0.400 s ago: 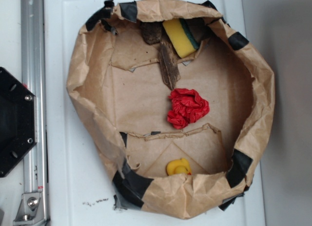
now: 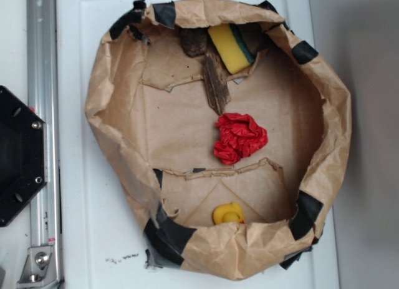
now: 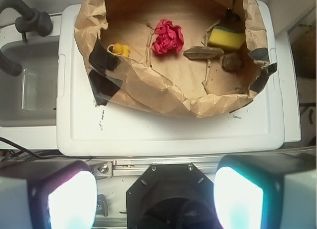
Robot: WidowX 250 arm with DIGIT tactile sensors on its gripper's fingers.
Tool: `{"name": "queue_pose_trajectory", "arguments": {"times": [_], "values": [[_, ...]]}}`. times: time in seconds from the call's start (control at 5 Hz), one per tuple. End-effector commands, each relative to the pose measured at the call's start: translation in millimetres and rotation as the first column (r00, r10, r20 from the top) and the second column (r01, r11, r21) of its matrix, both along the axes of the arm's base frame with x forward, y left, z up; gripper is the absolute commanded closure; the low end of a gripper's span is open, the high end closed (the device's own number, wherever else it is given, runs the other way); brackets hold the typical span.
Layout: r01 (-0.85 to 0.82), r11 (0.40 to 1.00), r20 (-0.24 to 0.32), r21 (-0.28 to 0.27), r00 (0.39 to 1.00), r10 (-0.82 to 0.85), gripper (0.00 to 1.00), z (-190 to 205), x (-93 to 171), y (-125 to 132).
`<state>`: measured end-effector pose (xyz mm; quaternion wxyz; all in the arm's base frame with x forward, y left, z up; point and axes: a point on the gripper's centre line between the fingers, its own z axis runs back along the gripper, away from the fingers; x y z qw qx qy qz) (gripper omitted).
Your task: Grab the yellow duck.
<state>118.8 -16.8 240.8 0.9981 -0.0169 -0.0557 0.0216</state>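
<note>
Duck: your target, the small glossy yellow rubber duck (image 2: 228, 213) (image 3: 120, 49), sits inside the crumpled brown paper basin (image 2: 340, 120) (image 3: 163, 85), right against the wall patched with black tape, partly hidden by the rim in the exterior view.

Red wad: a crinkled red paper ball (image 2: 240, 138) (image 3: 168, 36) lies mid-basin, apart from the duck, with a torn paper ridge between them.

Far end: a rectangular yellow sponge with a green layer (image 2: 230, 47) (image 3: 226, 39) leans beside dark bark-like wood pieces (image 2: 215, 80) (image 3: 203, 52), well apart from the duck.

Surface: the basin rests on a white plastic surface (image 2: 93, 226) (image 3: 168, 135); a metal rail (image 2: 42, 139) runs alongside.

Fingers: in the wrist view you see two pale glowing fingers (image 3: 69, 199) set wide apart, holding nothing; the gripper (image 3: 153, 202) hangs well back from the basin, beyond the surface's edge, far from the duck.
</note>
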Motion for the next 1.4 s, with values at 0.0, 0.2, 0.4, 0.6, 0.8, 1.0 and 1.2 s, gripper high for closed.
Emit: {"name": "queue_pose_trajectory", "arguments": {"times": [0.0, 0.2, 0.4, 0.6, 0.8, 1.0, 1.2], "values": [[-0.274, 0.959, 0.078, -0.074, 0.957, 0.279, 0.00, -14.0, 67.8, -2.4], [-0.418, 0.889, 0.031, -0.189, 0.902, 0.431, 0.00, -45.4, 87.3, 9.5], [-0.445, 0.871, -0.060, -0.208, 0.895, 0.443, 0.00, -79.1, 104.9, 13.8], [-0.508, 0.839, -0.090, -0.194, 0.861, 0.500, 0.00, -99.7, 114.0, 17.0], [-0.484, 0.856, -0.114, -0.181, 0.875, 0.471, 0.00, -118.0, 125.9, 14.8], [-0.445, 0.883, -0.107, -0.152, 0.895, 0.433, 0.00, -132.0, 133.8, 6.8], [-0.457, 0.876, -0.110, -0.157, 0.889, 0.444, 0.00, -137.9, 135.5, 7.0]]}}
